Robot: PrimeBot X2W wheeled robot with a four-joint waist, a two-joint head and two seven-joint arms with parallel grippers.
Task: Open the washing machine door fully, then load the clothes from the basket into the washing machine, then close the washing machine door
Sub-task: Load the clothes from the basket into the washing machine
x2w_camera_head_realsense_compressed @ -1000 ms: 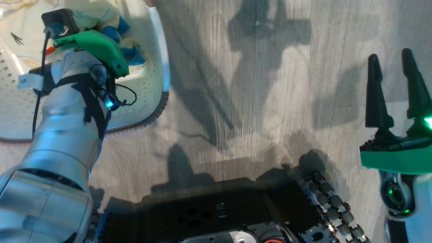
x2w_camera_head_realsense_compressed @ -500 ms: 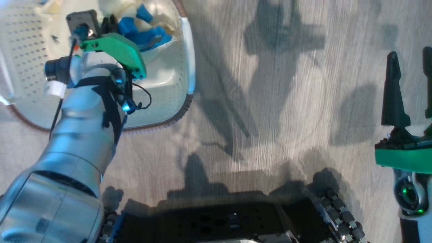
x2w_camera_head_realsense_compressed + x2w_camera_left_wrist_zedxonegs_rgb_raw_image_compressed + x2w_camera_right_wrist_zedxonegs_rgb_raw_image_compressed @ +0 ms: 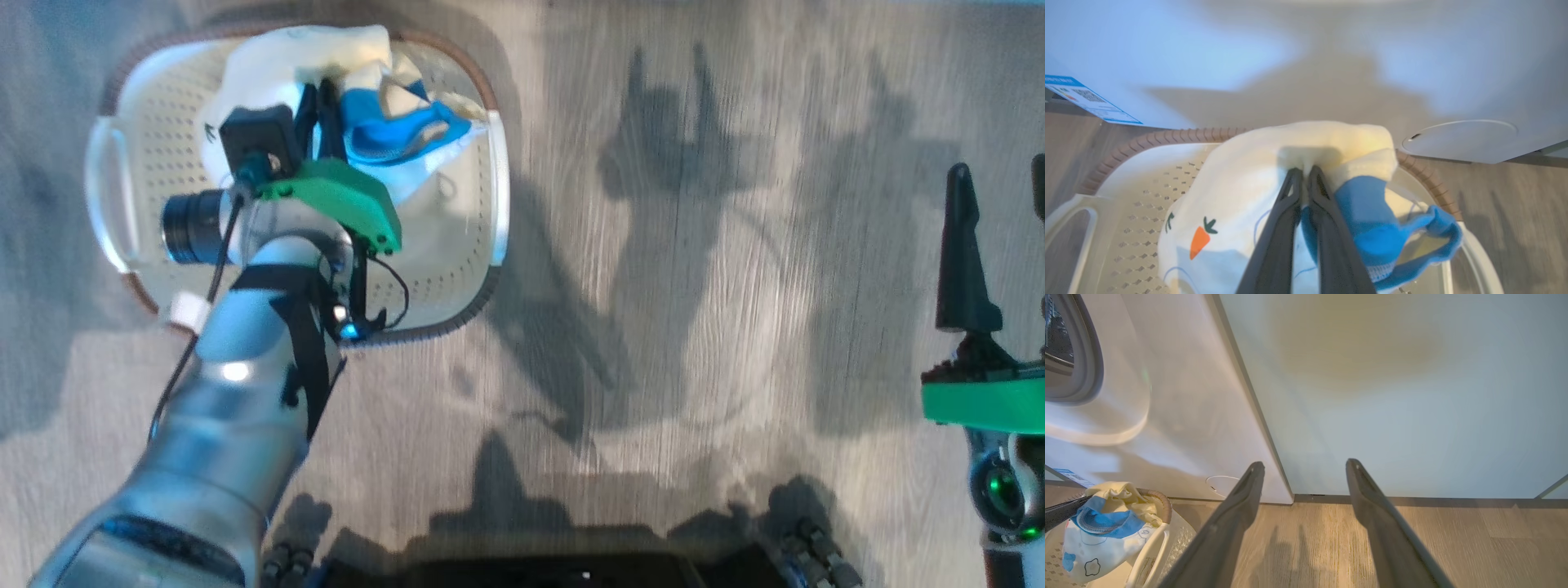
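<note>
1. Washing machine [image 3: 1167, 396]: white front. Only a slice of the grey gasket [image 3: 1084, 355] shows, cut off at the upper left corner of the right wrist view, and the drum behind it is too dark to make out.
2. Cabinet [image 3: 1392, 396]: a pale green panel just beside the machine, blurred.
3. Floor [image 3: 694, 286]: grey wood planks crossed by the arms' shadows.
4. Basket [image 3: 151, 163]: cream, perforated, brown-rimmed. It stands on the floor close before the machine's front. Much of its inside is hidden by the left arm and the cloth.
5. Clothes [image 3: 286, 57]: a cream bundle with a carrot print [image 3: 1199, 241], and a blue strappy piece [image 3: 1372, 220] hanging beside it. The bundle is bunched over the basket and rises above its rim. I cannot tell how many garments there are.
6. Left gripper [image 3: 1303, 173]: fingers pressed together, pinching the cream cloth at their tips.
7. Right gripper [image 3: 1304, 464]: fingers spread wide and holding nothing, well apart from the basket. In the head view one finger is cut off by the frame edge.
8. Round cap [image 3: 1459, 141]: low on the machine, behind the basket.
9. Blue label [image 3: 1090, 100]: print unreadable.
</note>
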